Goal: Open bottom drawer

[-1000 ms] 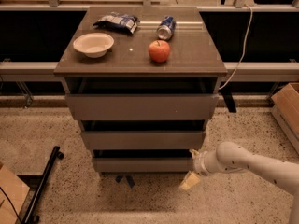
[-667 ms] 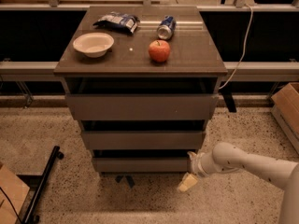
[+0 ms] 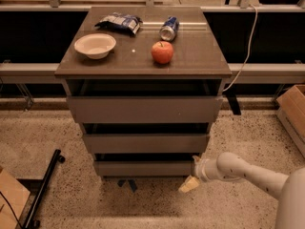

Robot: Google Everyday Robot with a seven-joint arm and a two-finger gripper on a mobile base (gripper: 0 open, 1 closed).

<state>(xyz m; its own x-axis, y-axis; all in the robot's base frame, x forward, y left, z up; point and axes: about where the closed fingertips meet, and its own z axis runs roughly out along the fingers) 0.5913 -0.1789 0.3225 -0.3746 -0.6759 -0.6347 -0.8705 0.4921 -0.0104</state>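
The bottom drawer (image 3: 143, 168) is the slimmest grey-brown front, lowest of three in the cabinet (image 3: 143, 63). A dark gap shows above its front panel. My gripper (image 3: 191, 173) is at the right end of this drawer front, low near the floor, touching or very close to its right corner. The white arm (image 3: 248, 171) reaches in from the lower right. The mid-sized drawer front (image 3: 145, 143) and the tallest one (image 3: 143, 109) sit above it.
On the cabinet top lie a white bowl (image 3: 95, 45), a chip bag (image 3: 119, 23), a tipped can (image 3: 168, 28) and a red apple (image 3: 162, 52). A cardboard box (image 3: 293, 111) stands at the right. A black bar (image 3: 43, 187) lies on the floor at the left.
My gripper has moved slightly left, closer in against the right end of the bottom drawer front. The drawers look unchanged.
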